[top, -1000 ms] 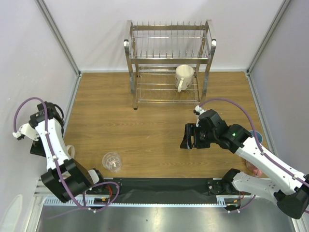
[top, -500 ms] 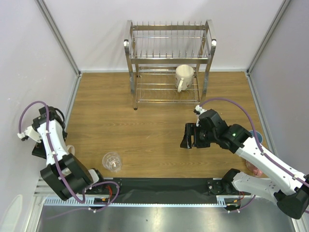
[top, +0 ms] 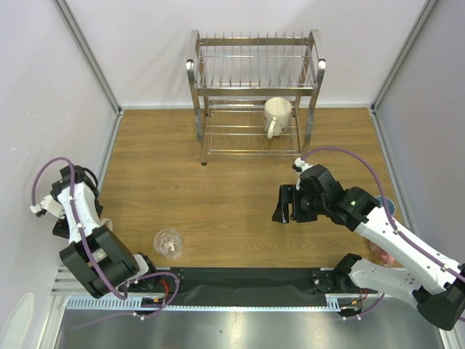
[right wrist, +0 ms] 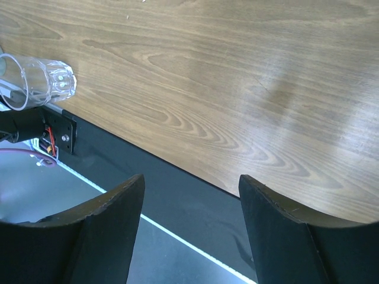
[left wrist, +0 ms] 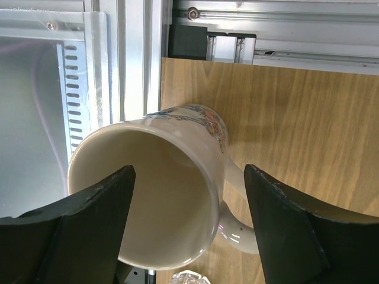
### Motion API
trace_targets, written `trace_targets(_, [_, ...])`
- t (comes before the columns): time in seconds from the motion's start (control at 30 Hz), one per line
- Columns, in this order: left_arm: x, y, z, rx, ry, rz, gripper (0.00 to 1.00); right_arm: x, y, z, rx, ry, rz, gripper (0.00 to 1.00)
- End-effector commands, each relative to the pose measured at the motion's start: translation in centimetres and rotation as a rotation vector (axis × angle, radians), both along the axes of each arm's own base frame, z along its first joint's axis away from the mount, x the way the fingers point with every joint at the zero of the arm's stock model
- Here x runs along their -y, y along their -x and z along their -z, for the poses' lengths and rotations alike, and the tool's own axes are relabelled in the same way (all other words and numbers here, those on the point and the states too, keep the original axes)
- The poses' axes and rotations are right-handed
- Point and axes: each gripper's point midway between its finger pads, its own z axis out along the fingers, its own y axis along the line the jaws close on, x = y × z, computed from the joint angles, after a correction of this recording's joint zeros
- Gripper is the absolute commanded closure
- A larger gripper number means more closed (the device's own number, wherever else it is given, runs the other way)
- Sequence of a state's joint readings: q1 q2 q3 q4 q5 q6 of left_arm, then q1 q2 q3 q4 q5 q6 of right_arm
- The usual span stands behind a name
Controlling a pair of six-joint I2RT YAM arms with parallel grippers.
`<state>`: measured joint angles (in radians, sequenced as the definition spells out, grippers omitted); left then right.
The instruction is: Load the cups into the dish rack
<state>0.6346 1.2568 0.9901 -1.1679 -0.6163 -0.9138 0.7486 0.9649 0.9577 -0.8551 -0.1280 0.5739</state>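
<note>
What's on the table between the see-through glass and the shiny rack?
Nothing: only bare wooden table lies between the glass tumbler and the dish rack. The top external view shows it.

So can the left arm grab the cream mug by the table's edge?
Probably yes. The left gripper hovers right at the cream mug with its jaws open, and the mug shows between them. One finger overlaps the rim, so the grip may need a small adjustment.

Your right tool [right wrist: 189, 198] has its two black fingers spread wide with nothing between them. Under it you see the brown wood-grain worktop [right wrist: 225, 77] and the black strip [right wrist: 118, 160] along its near edge. A clear glass tumbler [right wrist: 35, 80] stands upright near that edge, off to the left.
</note>
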Motion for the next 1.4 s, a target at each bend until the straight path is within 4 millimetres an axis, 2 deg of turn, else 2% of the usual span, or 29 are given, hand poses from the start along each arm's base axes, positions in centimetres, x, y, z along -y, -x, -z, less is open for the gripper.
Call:
trace_targets(0.0, [-0.5, 0.4, 0.1, 0.002, -0.017, -0.004, 0.21, 0.2, -0.5, -0.7, 0.047, -0.006, 0.002, 0.28])
trace_targets(0.1, [-0.5, 0.2, 0.3, 0.022, -0.022, 0.011, 0.31, 0.1, -0.6, -0.7, 0.042, -0.013, 0.002, 0.28])
trace_targets(0.13, [-0.4, 0.2, 0.4, 0.034, -0.029, 0.017, 0.40, 0.1, -0.7, -0.7, 0.041, -0.014, 0.002, 0.29])
trace_targets(0.23, [-0.4, 0.1, 0.4, 0.051, -0.035, 0.034, 0.56, -0.1, -0.7, -0.8, 0.042, -0.020, -0.003, 0.29])
trace_targets(0.27, [-0.4, 0.1, 0.3, 0.063, -0.043, 0.035, 0.72, -0.1, -0.7, -1.0, 0.042, -0.022, -0.002, 0.29])
trace_targets(0.3, [-0.4, 0.1, 0.1, 0.070, -0.048, 0.043, 0.78, -0.1, -0.8, -1.2, 0.051, -0.025, 0.001, 0.29])
trace_targets(0.33, [-0.2, 0.1, 0.2, 0.080, -0.040, 0.048, 0.90, 0.0, -0.9, -1.3, 0.057, -0.026, 0.005, 0.29])
trace_targets(0.4, [0.1, 0.0, 0.0, 0.109, -0.047, 0.056, 1.00, 0.0, -1.1, -1.7, 0.069, -0.031, 0.009, 0.29])
trace_targets(0.43, [0.4, 0.2, 0.3, 0.113, -0.044, 0.061, 1.00, 0.0, -1.0, -1.8, 0.072, -0.033, 0.006, 0.29])
trace_targets(0.6, [2.0, -1.4, -0.4, 0.221, 0.022, 0.114, 1.00, -0.2, -1.1, -1.8, 0.062, -0.033, -0.001, 0.29])
trace_targets(0.77, [3.4, -5.2, -3.6, 0.304, 0.050, 0.200, 1.00, -0.5, -1.1, -2.2, 0.057, -0.041, -0.005, 0.29])
trace_targets(0.9, [5.3, -8.7, -5.9, 0.419, 0.087, 0.293, 1.00, -1.0, -1.1, -2.8, 0.043, -0.056, -0.012, 0.29])
trace_targets(1.0, [7.3, -11.9, -9.9, 0.557, 0.026, 0.423, 1.00, -1.6, -1.3, -3.8, 0.039, -0.072, -0.021, 0.29])
trace_targets(1.03, [8.8, -12.9, -12.3, 0.651, -0.001, 0.504, 1.00, -1.7, -1.3, -4.0, 0.035, -0.076, -0.026, 0.29])
trace_targets(1.1, [10.2, -14.9, -15.6, 0.799, -0.037, 0.611, 1.00, -2.3, -1.6, -5.1, 0.036, -0.098, -0.026, 0.29])
trace_targets(1.13, [11.7, -15.6, -16.9, 0.864, -0.013, 0.681, 1.00, -2.6, -1.6, -5.7, 0.034, -0.116, -0.030, 0.29])
trace_targets(1.23, [15.6, -16.5, -20.7, 1.036, 0.008, 0.880, 1.00, -3.8, -2.0, -7.5, 0.028, -0.187, -0.022, 0.28])
trace_targets(1.27, [16.4, -16.0, -22.0, 1.087, 0.001, 0.929, 1.00, -4.0, -2.1, -8.0, 0.025, -0.210, -0.017, 0.27])
trace_targets(1.3, [17.1, -16.0, -22.1, 1.109, 0.011, 0.966, 1.00, -4.3, -2.2, -8.5, 0.020, -0.237, -0.012, 0.27])
trace_targets(1.33, [19.1, -15.9, -23.1, 1.178, 0.060, 1.057, 1.00, -5.0, -2.1, -9.2, -0.004, -0.286, -0.009, 0.27])
trace_targets(1.37, [19.9, -15.0, -24.2, 1.229, 0.049, 1.113, 1.00, -5.3, -2.1, -9.6, -0.016, -0.315, -0.001, 0.27])
